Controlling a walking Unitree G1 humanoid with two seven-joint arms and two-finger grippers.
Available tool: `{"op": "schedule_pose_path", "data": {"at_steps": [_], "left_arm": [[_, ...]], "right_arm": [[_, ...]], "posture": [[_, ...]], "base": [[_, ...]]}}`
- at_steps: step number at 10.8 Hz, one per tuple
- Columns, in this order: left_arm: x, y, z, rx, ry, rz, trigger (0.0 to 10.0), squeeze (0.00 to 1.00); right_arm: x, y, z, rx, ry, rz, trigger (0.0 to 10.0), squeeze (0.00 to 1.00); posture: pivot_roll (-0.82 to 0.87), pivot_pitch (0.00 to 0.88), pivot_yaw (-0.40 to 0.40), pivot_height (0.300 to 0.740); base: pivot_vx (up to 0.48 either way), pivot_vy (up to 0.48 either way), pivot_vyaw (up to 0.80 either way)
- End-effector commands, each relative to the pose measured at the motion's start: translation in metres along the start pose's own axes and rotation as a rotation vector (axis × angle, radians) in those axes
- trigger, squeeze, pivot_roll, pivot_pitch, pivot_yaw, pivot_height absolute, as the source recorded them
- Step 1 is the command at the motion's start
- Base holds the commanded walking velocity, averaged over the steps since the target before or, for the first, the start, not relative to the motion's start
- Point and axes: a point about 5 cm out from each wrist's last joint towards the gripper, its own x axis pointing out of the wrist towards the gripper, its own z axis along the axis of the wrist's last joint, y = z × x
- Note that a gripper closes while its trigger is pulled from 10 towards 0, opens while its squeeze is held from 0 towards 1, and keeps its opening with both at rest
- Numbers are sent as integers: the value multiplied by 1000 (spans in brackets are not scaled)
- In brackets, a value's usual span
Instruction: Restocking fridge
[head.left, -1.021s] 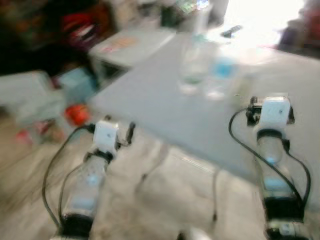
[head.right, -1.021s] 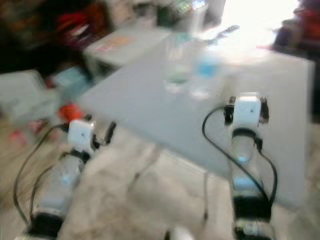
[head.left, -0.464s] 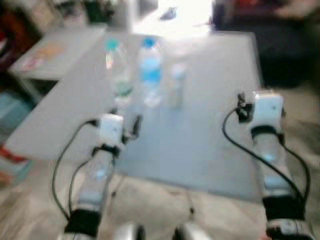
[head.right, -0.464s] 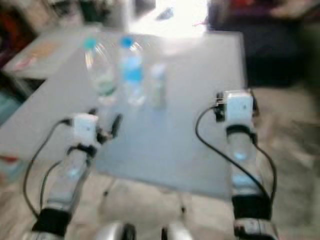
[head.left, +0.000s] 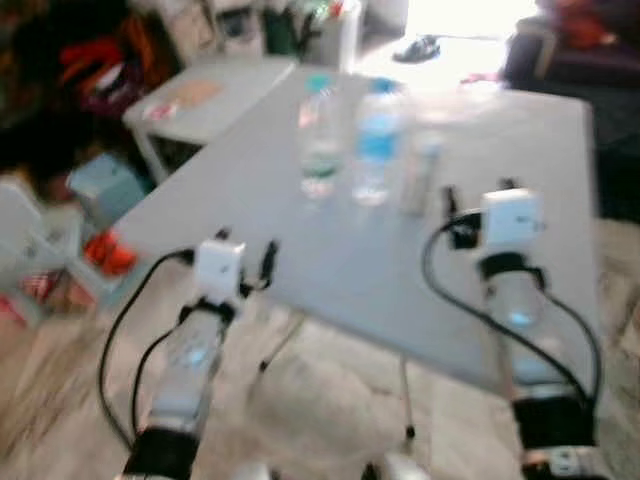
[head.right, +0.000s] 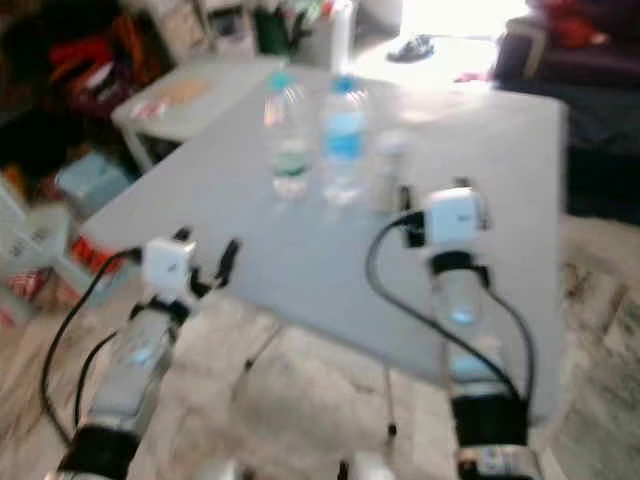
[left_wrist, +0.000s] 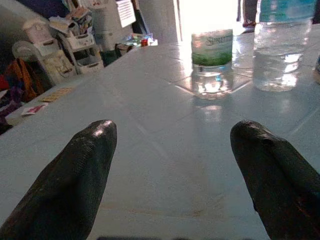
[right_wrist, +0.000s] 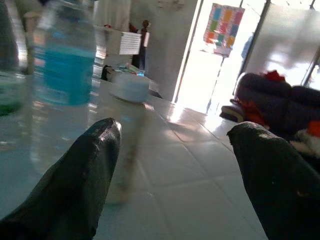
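Note:
Three bottles stand in a row on the grey table (head.left: 300, 235): a clear one with a green label (head.left: 320, 140), one with a blue label (head.left: 377, 145), and a small white-capped bottle (head.left: 420, 175). My left gripper (left_wrist: 170, 150) is open at the table's near edge, facing the green-label bottle (left_wrist: 212, 62) from a distance. My right gripper (right_wrist: 172, 145) is open over the table, close to the small white-capped bottle (right_wrist: 127, 130), with the blue-label bottle (right_wrist: 62, 90) beside it. Nothing is between either pair of fingers.
A low white side table (head.left: 215, 95) stands beyond the grey table on the left. A blue box (head.left: 105, 185) and a red object (head.left: 105, 255) lie on the floor left of me. A dark sofa (head.left: 575, 50) is at the back right. The head views are blurred.
The whole picture has swung sideways, so the camera has moved. Both arms keep the same raised posture with open fingers. The bottles stand as before.

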Motion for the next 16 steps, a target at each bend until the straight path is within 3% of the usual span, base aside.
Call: {"op": "schedule_pose_path", "data": {"at_steps": [1, 3, 5, 7, 9, 15, 16], "left_arm": [[-2, 7, 0, 21, 0, 19, 10000, 0], [-3, 4, 2, 23, -9, 6, 10000, 0], [-3, 1, 2, 51, -11, -13, 10000, 0], [-3, 2, 5, 64, -18, -29, 10000, 0], [-5, 3, 7, 71, -15, -44, 10000, 0], [-9, 7, 7, 64, 4, -71, 10000, 0], [-10, 7, 7, 64, 6, -73, 10000, 0]], "right_arm": [[2, 7, 5, 9, -20, 6, 10000, 0], [0, 6, 3, -15, -6, -28, 10000, 0], [3, -14, 2, -90, -2, -151, 10000, 0], [17, -37, 5, -93, -7, -211, 10000, 0], [33, -49, 10, -91, -10, -179, 10000, 0], [56, -40, 23, -32, -51, -74, 10000, 16], [61, -42, 25, -31, -53, -84, 10000, 1000]], "posture": [[3, 62, 31, 740], [6, 65, 29, 740], [7, 68, 31, 740], [17, 79, 43, 740], [29, 92, 62, 740], [48, 124, 83, 740], [52, 128, 84, 740]], "base": [[0, 0, 0], [0, 0, 0], [0, 0, 0], [0, 0, 0], [0, 0, 0], [0, 0, 0], [0, 0, 0]]}}
